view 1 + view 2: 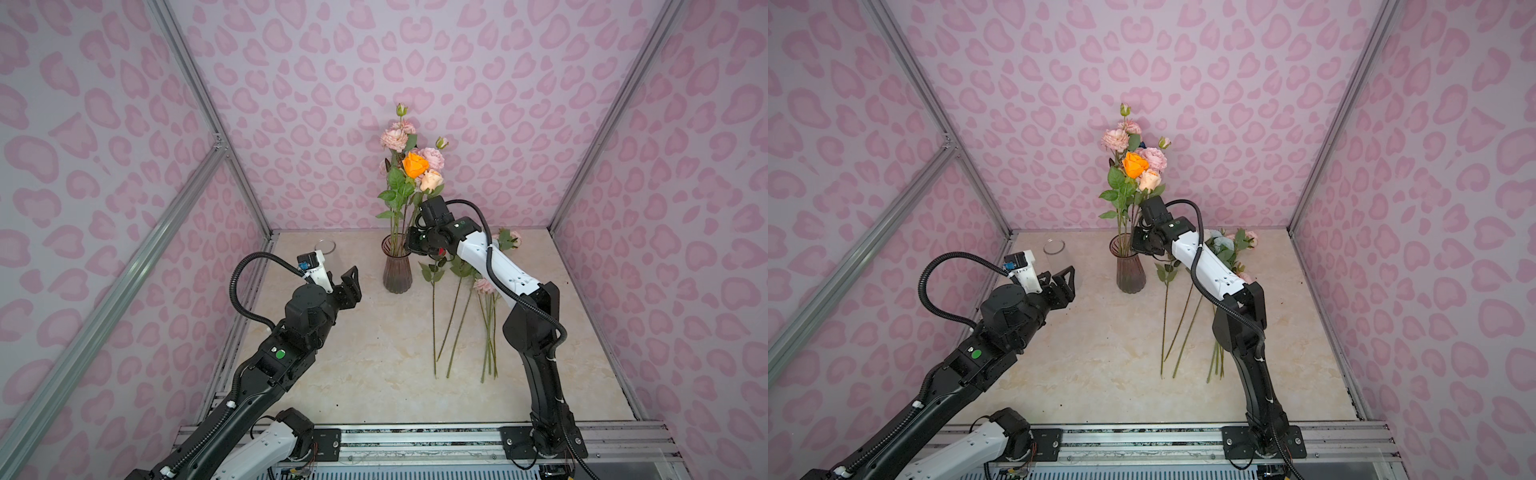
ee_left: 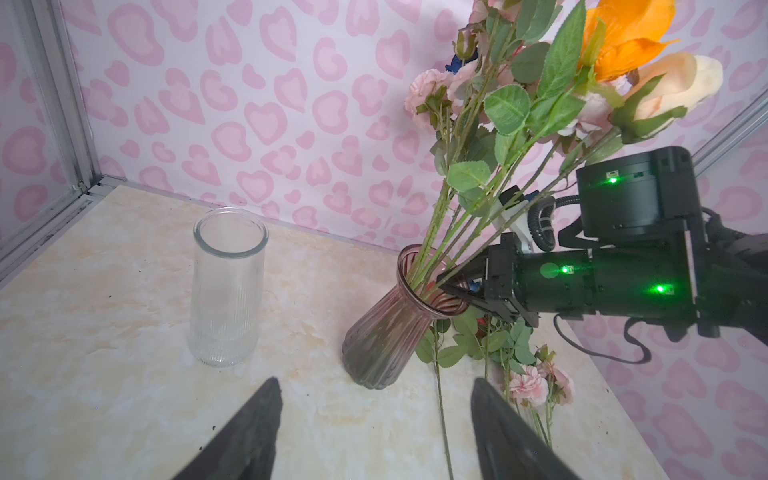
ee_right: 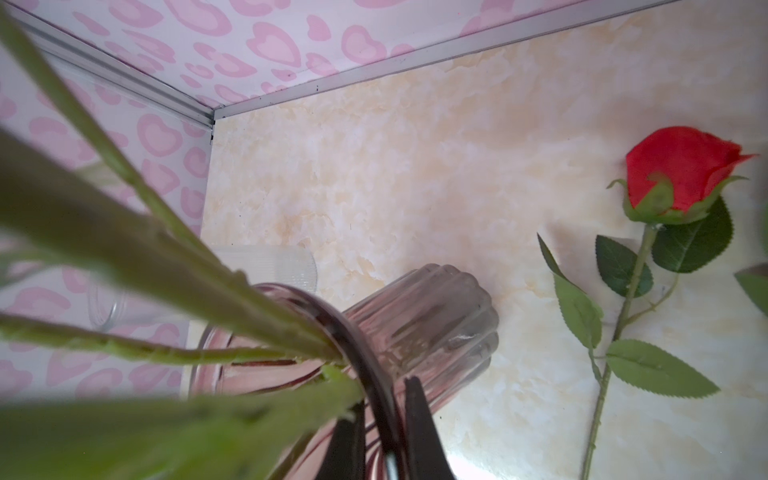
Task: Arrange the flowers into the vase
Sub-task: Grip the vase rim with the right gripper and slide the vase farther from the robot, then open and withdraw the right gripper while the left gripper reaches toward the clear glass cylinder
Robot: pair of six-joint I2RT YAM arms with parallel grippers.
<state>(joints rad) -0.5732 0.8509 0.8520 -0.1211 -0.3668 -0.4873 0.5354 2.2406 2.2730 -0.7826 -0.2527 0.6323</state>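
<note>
While the left arm's black end effector [image 1: 353,284] hangs over the beige marble-patterned table [image 1: 353,374], left of the vase and nearer the front, its fingers stand wide apart with nothing between them. The right arm's black end effector [image 2: 442,284] is pinched together on the rim of the ribbed, smoke-pink glass vase [image 1: 397,274]. The right wrist view shows one finger inside the mouth and one outside it.

Several of the long green-stemmed flowers [image 1: 409,166] stand in that vase. Among them are an orange rose [image 1: 415,164], a peach rose [image 1: 431,180] just below it, and pale pink ruffled blooms [image 1: 394,139] higher up.

The remaining flowers lie flat on the table to the right of the vase. A red rose [image 3: 681,170] lies close beside its base and small pink blooms [image 1: 484,286] lie farther out. Their stems point toward the front edge.

A clear ribbed glass cylinder [image 2: 226,286] stands upright to the left of the vase, well apart from it.
</note>
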